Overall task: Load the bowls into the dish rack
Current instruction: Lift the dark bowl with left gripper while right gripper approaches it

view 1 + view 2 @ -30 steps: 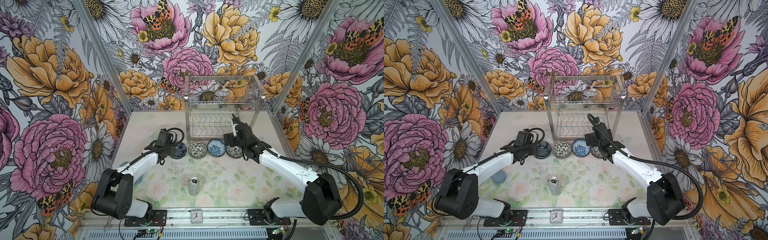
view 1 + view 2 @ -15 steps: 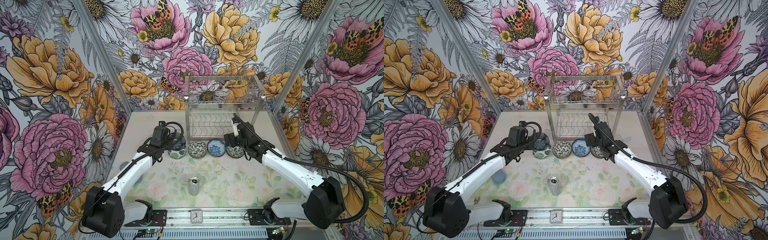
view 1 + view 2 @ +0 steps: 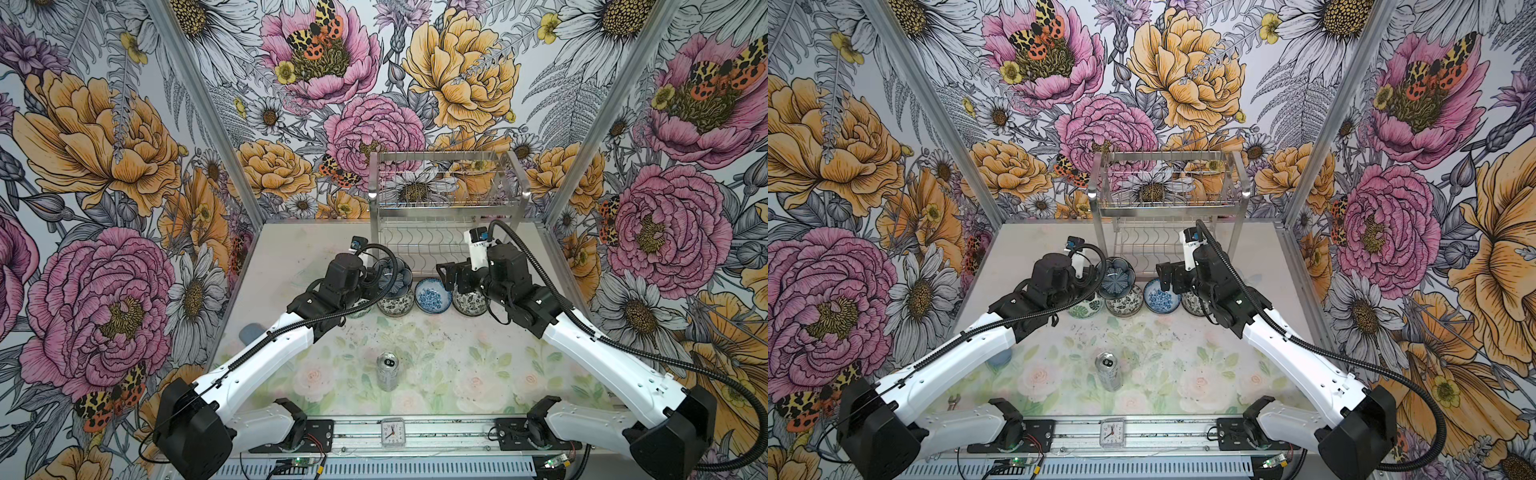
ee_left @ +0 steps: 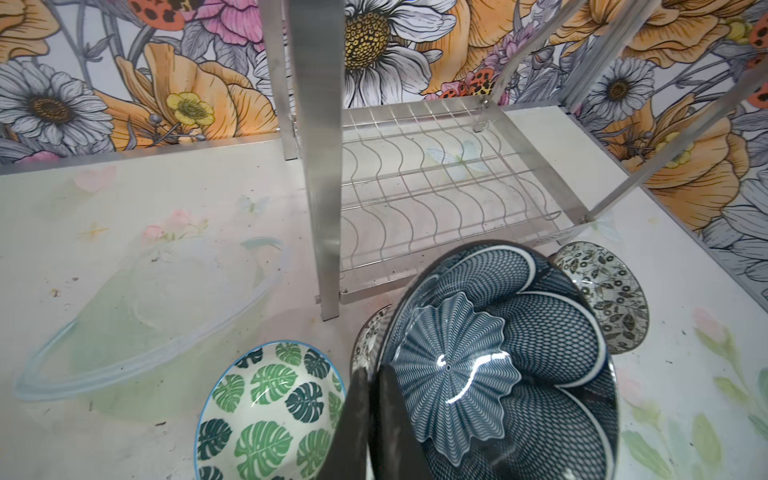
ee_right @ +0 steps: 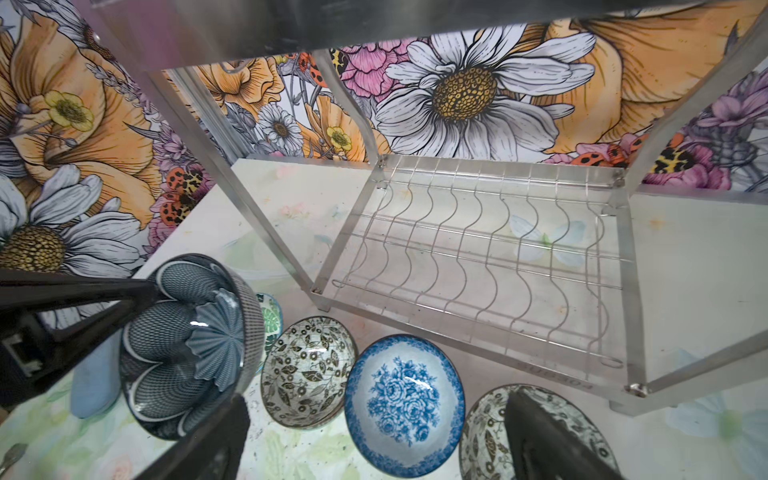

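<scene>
The dish rack (image 3: 449, 210) stands at the 12 o'clock end of the bench (image 3: 478, 365), its long axis running 9 to 3. Its lower wavy tier (image 4: 436, 199) opens toward 6 o'clock between the two front legs. Just on the 6 o'clock side of those legs, a row of bowls lies along the same 9-to-3 line, mouths up. They are a green-leaf bowl (image 4: 270, 411), a black-and-white bowl (image 5: 309, 372), a blue floral bowl (image 3: 433, 295) and a second black-and-white bowl (image 3: 467, 305), set close together.

The left gripper (image 4: 372, 386) has its jaws closed on the rim of a dark net-patterned bowl (image 3: 394, 272), at the bowl's 9 o'clock side. That bowl hangs clear of the bench above the 9 o'clock end of the row, mouth mostly upward and tipped. Its 12 o'clock rim is just beside the rack's front leg at 9 o'clock and near the lower tier's front rail.

The right gripper (image 3: 455, 280) hovers over the 3 o'clock end of the row, jaws spread wide and holding nothing. In the right wrist view the blue floral bowl shows between them. Open bench runs from the row toward 6 o'clock, where a can (image 3: 387, 370) stands upright, well apart from the bowls.
</scene>
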Available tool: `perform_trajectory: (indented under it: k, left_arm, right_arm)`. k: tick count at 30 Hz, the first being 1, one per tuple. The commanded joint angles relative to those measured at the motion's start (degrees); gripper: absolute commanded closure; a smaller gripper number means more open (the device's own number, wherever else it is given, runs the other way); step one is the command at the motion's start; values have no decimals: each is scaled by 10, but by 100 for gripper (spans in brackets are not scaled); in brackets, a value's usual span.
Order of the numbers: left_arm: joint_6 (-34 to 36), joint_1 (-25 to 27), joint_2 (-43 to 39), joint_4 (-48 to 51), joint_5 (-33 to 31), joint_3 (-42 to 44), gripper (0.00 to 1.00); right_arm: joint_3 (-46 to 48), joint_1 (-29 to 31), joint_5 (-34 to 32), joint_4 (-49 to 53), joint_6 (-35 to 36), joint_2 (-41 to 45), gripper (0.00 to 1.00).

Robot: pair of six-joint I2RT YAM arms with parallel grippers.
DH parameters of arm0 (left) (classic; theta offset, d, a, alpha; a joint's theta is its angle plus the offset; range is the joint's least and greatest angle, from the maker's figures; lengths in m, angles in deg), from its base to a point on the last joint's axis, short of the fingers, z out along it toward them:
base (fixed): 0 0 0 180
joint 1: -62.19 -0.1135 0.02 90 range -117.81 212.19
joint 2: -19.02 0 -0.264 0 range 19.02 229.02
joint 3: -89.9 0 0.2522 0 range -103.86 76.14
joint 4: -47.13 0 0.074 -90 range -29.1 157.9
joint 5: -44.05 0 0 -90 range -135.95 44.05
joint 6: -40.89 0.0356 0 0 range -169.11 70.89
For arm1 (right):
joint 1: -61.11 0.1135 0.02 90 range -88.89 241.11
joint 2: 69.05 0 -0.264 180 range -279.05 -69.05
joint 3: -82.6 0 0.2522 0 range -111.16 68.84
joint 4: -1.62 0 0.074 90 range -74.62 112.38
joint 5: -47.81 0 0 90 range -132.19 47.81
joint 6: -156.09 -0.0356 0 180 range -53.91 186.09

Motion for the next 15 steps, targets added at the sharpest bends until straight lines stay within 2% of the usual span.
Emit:
perform_trajectory:
  k: [1, 10, 15]
  left_arm:
    - [-31, 14, 18, -82, 21, -18, 100]
    - [-39, 38, 73, -128, 40, -42, 100]
    - [-42, 42, 88, -139, 46, -53, 100]
  right_arm:
    - [8, 10, 24, -31, -54, 7, 7]
    - [22, 24, 16, -60, -115, -37, 24]
    - [16, 27, 14, -61, -135, -71, 40]
